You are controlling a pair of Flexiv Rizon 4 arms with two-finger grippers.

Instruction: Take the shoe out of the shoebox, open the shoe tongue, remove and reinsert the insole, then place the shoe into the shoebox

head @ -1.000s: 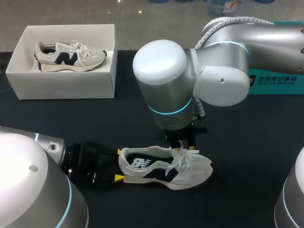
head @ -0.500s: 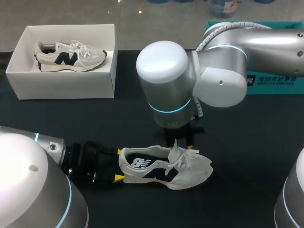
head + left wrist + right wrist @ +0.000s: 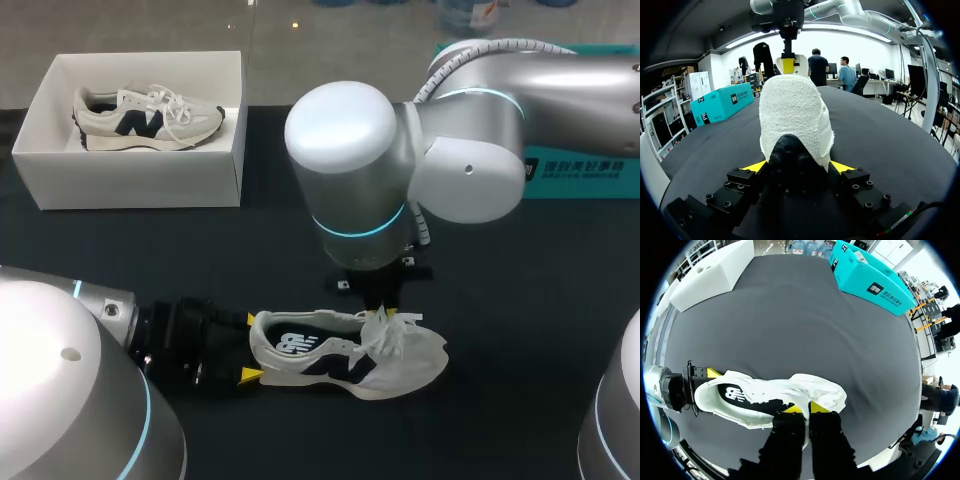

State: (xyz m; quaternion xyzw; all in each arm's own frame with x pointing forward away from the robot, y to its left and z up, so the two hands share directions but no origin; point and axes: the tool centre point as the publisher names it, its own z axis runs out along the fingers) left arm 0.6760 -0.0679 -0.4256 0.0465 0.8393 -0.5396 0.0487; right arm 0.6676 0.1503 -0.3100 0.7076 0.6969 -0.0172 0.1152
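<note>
Shoe point(image 3: 345, 355) out on the bench point(image 3: 520, 300), resting on its sole in the near middle. Heel toward my left arm, toe toward the right.

Left pincer point(image 3: 799, 167): comes in low along the bench, both yellow fingertips point(image 3: 755, 166) pressed against the two sides of the heel. Moderately wide, clamped on the shoe.

Right pincer point(image 3: 805, 408): points straight down over the front of the shoe opening. Fingers drawn nearly together, pinching the white upper in the lace and tongue area. Cannot tell whether it is lace or tongue between them. Laces look bunched up right under the pincer in the head view.

Shoebox point(image 3: 140, 180): white, lid off, at the far left corner of the bench, well apart from the held shoe. A second shoe point(image 3: 145, 118) lies inside it, toe toward the right.

Teal box point(image 3: 870, 282) at the far right edge of the bench, clear of both arms.
</note>
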